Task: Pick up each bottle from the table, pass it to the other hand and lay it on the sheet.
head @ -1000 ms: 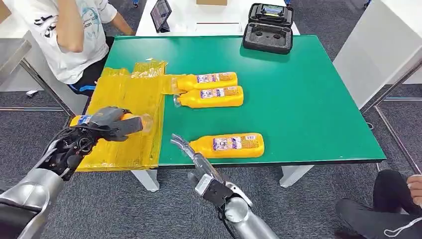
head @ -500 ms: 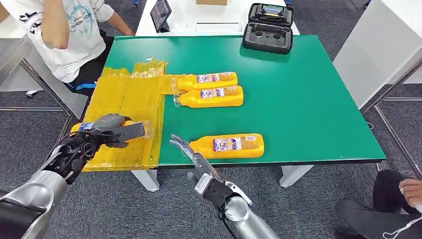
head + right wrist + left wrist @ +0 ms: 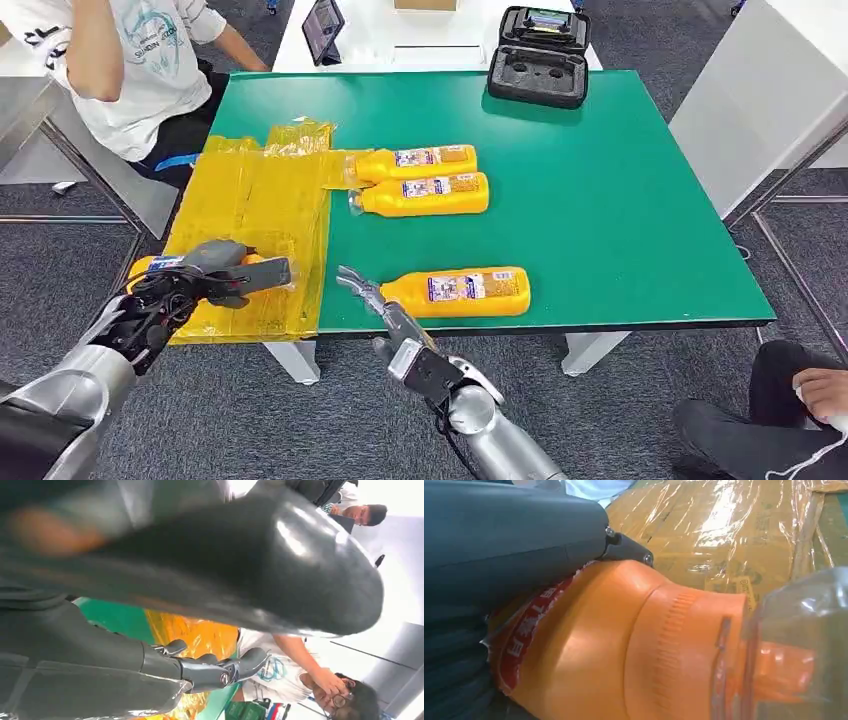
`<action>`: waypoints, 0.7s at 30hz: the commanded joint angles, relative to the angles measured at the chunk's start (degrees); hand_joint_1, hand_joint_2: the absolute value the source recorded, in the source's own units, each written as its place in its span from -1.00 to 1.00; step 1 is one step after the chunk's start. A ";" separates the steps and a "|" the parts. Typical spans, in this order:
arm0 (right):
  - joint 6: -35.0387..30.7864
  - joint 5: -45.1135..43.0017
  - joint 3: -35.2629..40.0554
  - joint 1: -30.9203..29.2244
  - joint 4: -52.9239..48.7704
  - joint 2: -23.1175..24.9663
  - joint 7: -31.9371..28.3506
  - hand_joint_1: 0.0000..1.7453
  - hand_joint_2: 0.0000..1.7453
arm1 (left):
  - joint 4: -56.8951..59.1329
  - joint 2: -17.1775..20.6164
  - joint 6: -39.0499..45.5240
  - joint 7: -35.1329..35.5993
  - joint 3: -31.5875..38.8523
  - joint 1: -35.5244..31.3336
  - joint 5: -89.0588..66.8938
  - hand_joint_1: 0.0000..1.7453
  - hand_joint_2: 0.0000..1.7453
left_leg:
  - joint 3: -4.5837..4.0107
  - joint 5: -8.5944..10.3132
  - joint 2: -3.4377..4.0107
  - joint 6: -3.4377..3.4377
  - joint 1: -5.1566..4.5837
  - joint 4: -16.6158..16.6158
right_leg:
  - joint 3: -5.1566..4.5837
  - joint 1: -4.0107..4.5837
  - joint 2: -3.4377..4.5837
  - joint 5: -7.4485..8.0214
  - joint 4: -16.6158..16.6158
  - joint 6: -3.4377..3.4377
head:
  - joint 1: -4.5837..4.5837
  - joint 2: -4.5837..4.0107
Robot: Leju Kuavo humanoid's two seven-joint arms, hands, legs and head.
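Left hand had a bottle gripped around the body, held level over the near end of the yellow sheet, clear cap pointing toward the bench middle. Left wrist view confirmed it: orange shoulder and cap sticking out past the fingers, sheet right beneath. Couldn't tell if the bottle was touching the sheet or just above it.

Right hand was empty, fingers apart and stretched forward at the near bench edge, tips just beside the cap of the nearest bottle. Two more bottles lay side by side further back, caps at the sheet's edge.

Judged step: handoff done, left hand laying the bottle down. How I'd do it well:
- Bring it down flat, long axis level, so it doesn't roll on release.
- Set it well inside the sheet, not on the near edge, which overhangs the bench there; a bottle put down on that part could slide off.
- Sheet is flattened cardboard covered in shiny tape, so I'd release straight up and avoid dragging, or it'll shift.
- Spread the fingers only once the weight is on the bench.
- Keep the right hand parked where it is; it's lined up for the next pick and clear of the left arm.
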 commanded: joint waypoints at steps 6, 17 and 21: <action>0.48 -0.47 0.12 -2.70 4.94 -0.18 0.02 -1.00 -1.00 | 4.49 -0.51 -1.87 0.43 -2.06 -2.54 -0.83 0.98 1.00 | 0.10 -0.02 0.01 -0.06 0.05 -0.01 | 0.11 0.05 0.00 -0.01 -0.03 -0.05 | 0.00 0.00; 0.70 -1.68 0.63 -3.17 7.51 0.46 0.06 -1.00 -1.00 | 7.22 0.03 -9.89 0.14 -4.20 -2.43 -5.14 0.10 1.00 | 0.17 -0.03 0.09 -0.05 0.01 -0.05 | 0.17 0.02 0.09 0.00 -0.04 -0.04 | -0.02 0.00; 0.23 -1.79 0.63 -2.32 8.01 0.26 -0.07 -1.00 -1.00 | 7.20 0.11 -11.37 -0.10 -4.48 -2.26 -5.38 -0.94 1.00 | 0.40 -0.09 0.12 -0.11 0.08 -0.09 | 0.40 0.08 0.12 -0.03 -0.12 -0.10 | 0.00 0.00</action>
